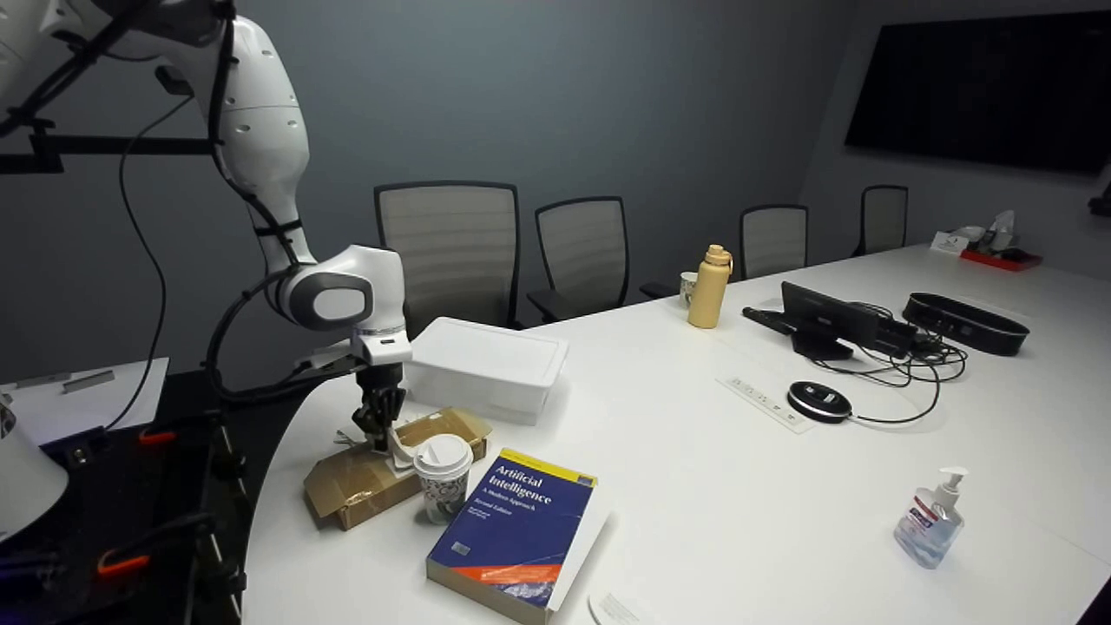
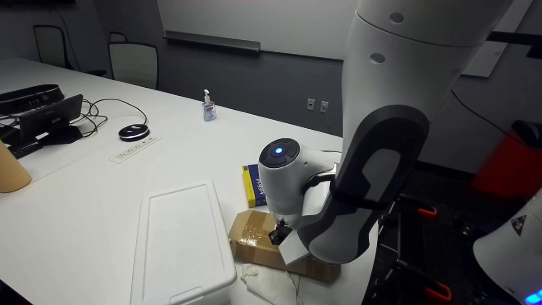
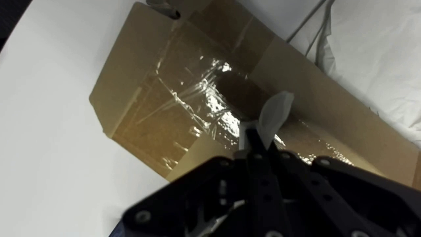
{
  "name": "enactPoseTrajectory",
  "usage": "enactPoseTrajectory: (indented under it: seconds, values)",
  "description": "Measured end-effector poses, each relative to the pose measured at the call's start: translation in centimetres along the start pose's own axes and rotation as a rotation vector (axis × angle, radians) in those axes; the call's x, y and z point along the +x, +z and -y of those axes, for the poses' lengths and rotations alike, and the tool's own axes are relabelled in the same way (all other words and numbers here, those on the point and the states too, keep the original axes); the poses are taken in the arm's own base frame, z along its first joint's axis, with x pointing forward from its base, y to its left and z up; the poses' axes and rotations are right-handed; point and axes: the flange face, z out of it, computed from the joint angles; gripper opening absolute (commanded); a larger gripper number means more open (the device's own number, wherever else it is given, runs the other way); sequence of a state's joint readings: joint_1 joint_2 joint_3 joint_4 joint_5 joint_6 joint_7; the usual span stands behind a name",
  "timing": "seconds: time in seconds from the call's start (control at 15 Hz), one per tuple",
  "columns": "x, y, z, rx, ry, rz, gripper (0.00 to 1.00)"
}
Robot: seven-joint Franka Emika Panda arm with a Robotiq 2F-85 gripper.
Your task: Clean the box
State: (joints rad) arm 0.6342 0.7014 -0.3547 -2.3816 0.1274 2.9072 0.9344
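Note:
A brown cardboard box [image 1: 364, 490] with shiny tape lies on the white table, its end flap sticking out. It shows in both exterior views [image 2: 254, 241] and fills much of the wrist view [image 3: 154, 108]. My gripper [image 1: 380, 434] points down at the box's top, near its middle. In the wrist view, the gripper's fingers [image 3: 263, 140] are closed on a thin white tissue [image 3: 275, 112]. The tissue sticks out past the fingertips over the taped surface and also shows in an exterior view [image 1: 399, 451]. I cannot tell how firmly it touches the box.
A patterned paper cup [image 1: 443, 482] stands close against the box, beside a thick blue book [image 1: 521, 529]. A white lidded bin [image 2: 182, 241] stands on the box's other side. A white cloth bag [image 2: 271, 284] lies along the box. A sanitizer bottle [image 1: 929, 525] is farther off.

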Motion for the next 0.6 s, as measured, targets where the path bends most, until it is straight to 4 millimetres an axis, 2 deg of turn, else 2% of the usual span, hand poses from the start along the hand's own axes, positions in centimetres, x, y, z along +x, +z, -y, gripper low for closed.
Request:
enactPoseTrajectory:
  seconds: [0.6]
  values:
    - [1.4,-0.7,2.7,0.089,0.014,-0.067,0.00]
